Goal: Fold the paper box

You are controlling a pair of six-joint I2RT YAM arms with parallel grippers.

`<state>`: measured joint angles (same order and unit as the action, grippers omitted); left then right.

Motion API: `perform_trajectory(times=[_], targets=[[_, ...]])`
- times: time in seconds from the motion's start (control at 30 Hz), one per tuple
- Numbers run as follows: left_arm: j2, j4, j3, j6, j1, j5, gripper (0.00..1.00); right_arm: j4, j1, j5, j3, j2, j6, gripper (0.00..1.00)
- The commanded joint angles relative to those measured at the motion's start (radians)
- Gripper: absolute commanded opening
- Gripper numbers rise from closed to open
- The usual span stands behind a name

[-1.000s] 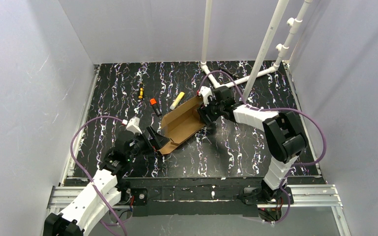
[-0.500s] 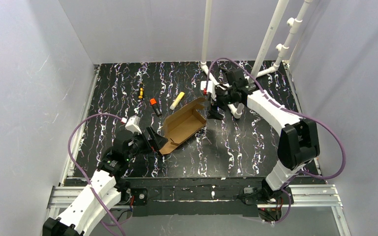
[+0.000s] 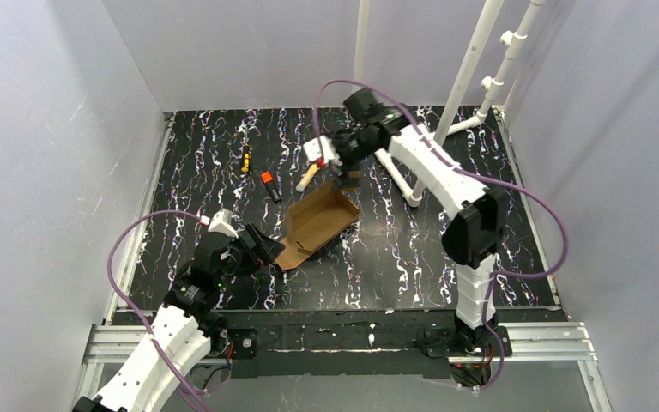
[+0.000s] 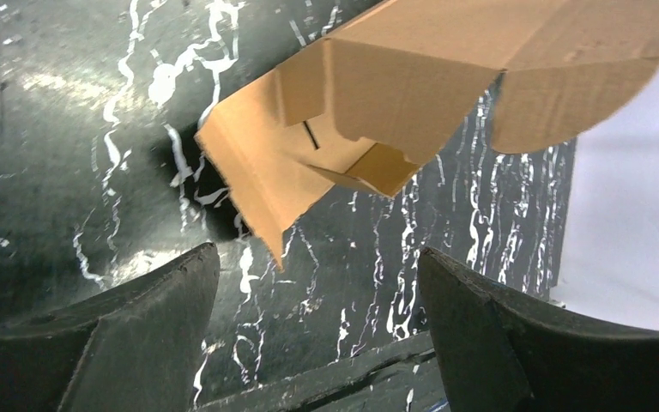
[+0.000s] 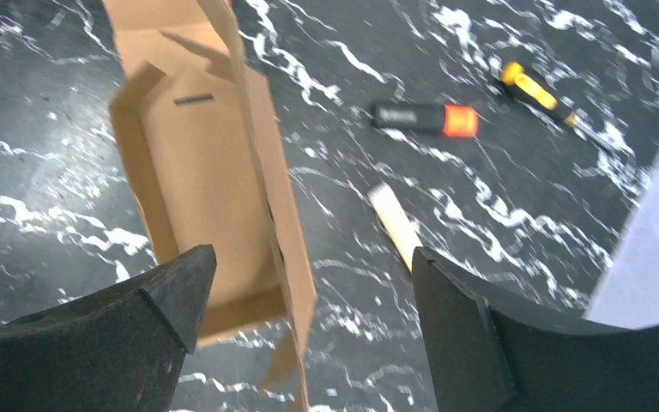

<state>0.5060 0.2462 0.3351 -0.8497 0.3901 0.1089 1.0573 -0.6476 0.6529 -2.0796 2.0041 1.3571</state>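
Observation:
The paper box [image 3: 316, 221] is brown cardboard, partly folded into an open tray lying on the black marbled table. My left gripper [image 3: 263, 250] sits at its near-left end, open. In the left wrist view the paper box [image 4: 412, 86] fills the top and one flap corner points down toward my left gripper [image 4: 317, 257] without touching either finger. My right gripper [image 3: 343, 178] hovers over the far end, open. The right wrist view looks down into the tray [image 5: 197, 180], whose side wall runs between the fingers of my right gripper [image 5: 309, 262] below them.
A yellow marker [image 3: 308, 176], an orange-and-black marker [image 3: 271, 186] and a small yellow-and-black tool [image 3: 245, 159] lie behind the box. White pipes [image 3: 403, 176] stand at the back right. Grey walls close in three sides of the table.
My right gripper let go of the box's far right end and swung up and left to hover behind it. The box settled slightly nearer. My left gripper drew back a little.

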Motion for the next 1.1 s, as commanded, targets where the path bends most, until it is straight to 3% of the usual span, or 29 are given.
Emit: perform_trajectory(times=[0.0,0.2,0.5,0.7,0.93,1.07], targets=[[0.024,0.167,0.074,-0.039,-0.003,-0.075,0.82,0.100,-0.055,-0.043,-0.096,0.069,-0.009,0.91],[0.066,0.147,0.059,-0.052,-0.003,-0.052,0.75,0.116,-0.078,-0.068,-0.112,0.112,-0.039,0.74],[0.137,0.045,0.027,-0.043,-0.003,0.018,0.54,0.078,-0.078,-0.064,-0.101,0.107,-0.078,0.26],[0.116,0.005,0.006,0.024,-0.003,0.006,0.53,-0.017,-0.067,-0.051,-0.059,0.050,-0.203,0.08],[0.093,0.005,0.036,0.085,-0.003,-0.093,0.61,-0.159,-0.060,-0.076,0.105,-0.056,-0.384,0.01],[0.086,-0.110,0.027,0.129,-0.003,-0.062,0.68,-0.241,-0.058,-0.095,0.216,-0.106,-0.515,0.01]])
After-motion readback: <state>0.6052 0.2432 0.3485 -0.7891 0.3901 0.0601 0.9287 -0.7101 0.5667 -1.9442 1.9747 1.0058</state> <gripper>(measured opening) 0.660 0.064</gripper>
